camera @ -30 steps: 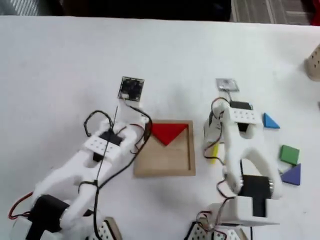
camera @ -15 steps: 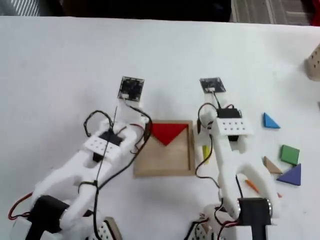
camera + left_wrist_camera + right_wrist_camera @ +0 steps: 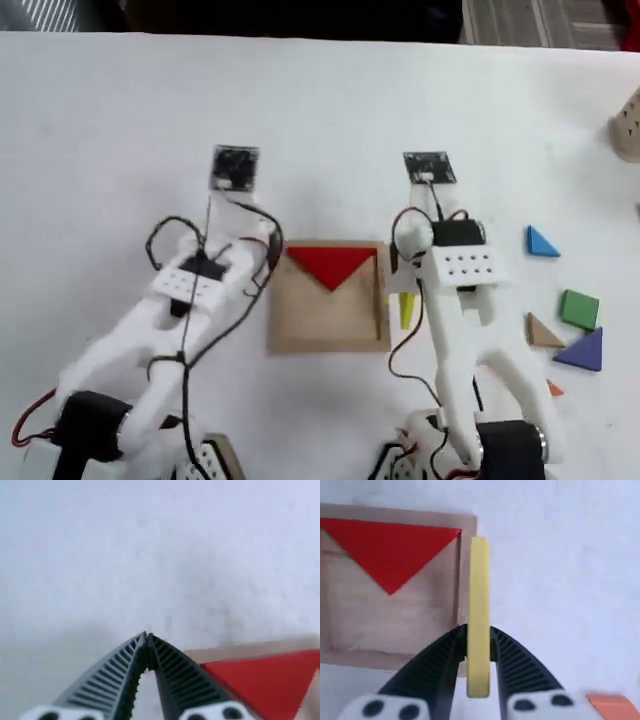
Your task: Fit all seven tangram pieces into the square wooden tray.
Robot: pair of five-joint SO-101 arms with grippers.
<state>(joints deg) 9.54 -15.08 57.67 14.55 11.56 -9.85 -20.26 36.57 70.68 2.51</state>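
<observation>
The square wooden tray (image 3: 330,322) lies between the two arms, with a red triangle (image 3: 331,265) against its far edge. My right gripper (image 3: 479,634) is shut on a yellow piece (image 3: 479,595), held on edge just outside the tray's right rim (image 3: 466,555). From above, the yellow piece (image 3: 407,309) shows beside that rim. My left gripper (image 3: 148,639) is shut with nothing in it, over the white table near the tray's far left corner (image 3: 225,653). Blue triangle (image 3: 541,242), green square (image 3: 579,309), tan triangle (image 3: 542,331), purple triangle (image 3: 586,351) and an orange piece (image 3: 553,388) lie loose to the right.
A pale wooden object (image 3: 628,125) stands at the table's right edge. White table stretches open beyond the tray and to the left. The orange piece (image 3: 610,703) lies close beside the right arm's base side.
The right arm has carried the yellow piece left to the tray's right rim, uncovering the tan triangle and orange piece. The left arm has swung left, away from the tray.
</observation>
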